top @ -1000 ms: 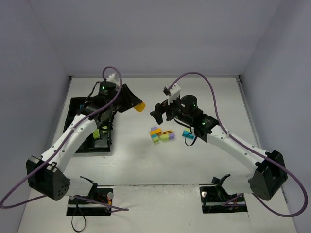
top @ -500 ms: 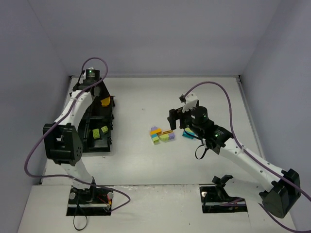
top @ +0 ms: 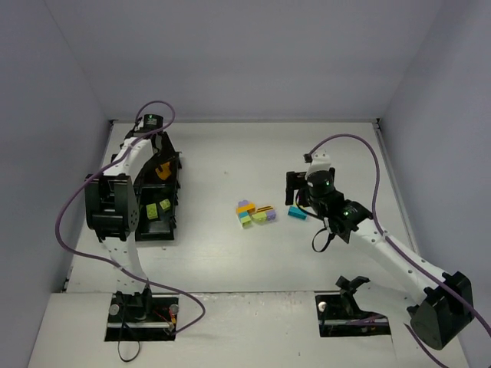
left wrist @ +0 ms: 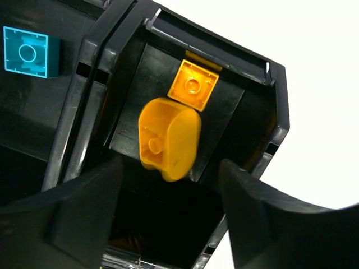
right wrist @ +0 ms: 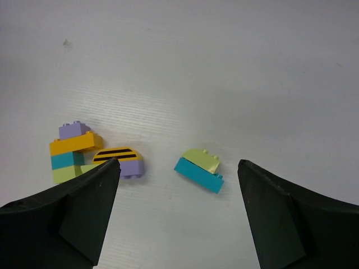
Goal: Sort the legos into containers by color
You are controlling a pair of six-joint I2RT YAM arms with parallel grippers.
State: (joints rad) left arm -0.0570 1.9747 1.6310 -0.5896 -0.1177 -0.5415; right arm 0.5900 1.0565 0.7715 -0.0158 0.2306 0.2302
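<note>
My left gripper (left wrist: 171, 193) hangs open over a far compartment of the black containers tray (left wrist: 92, 78). A rounded orange lego (left wrist: 168, 137) lies loose just beyond its fingertips, next to a square orange lego (left wrist: 193, 85); a teal lego (left wrist: 31, 51) sits in the neighbouring compartment. From above, the left gripper (top: 159, 156) is over the tray (top: 146, 230) and its orange lego (top: 163, 171). My right gripper (right wrist: 178, 168) stands open above a teal-and-lime lego pair (right wrist: 199, 168) on the table, touching nothing.
A mixed stack of purple, orange, teal and lime bricks (right wrist: 73, 151) and a purple brick with a striped orange top (right wrist: 120, 159) lie left of the pair. Lime bricks (top: 159, 207) sit in a near compartment of the tray. White walls enclose the table.
The left arm swung from mid-table to the tray's far compartment, opened, and let the rounded orange lego go. The right gripper shifted right, over the teal-and-lime pair.
</note>
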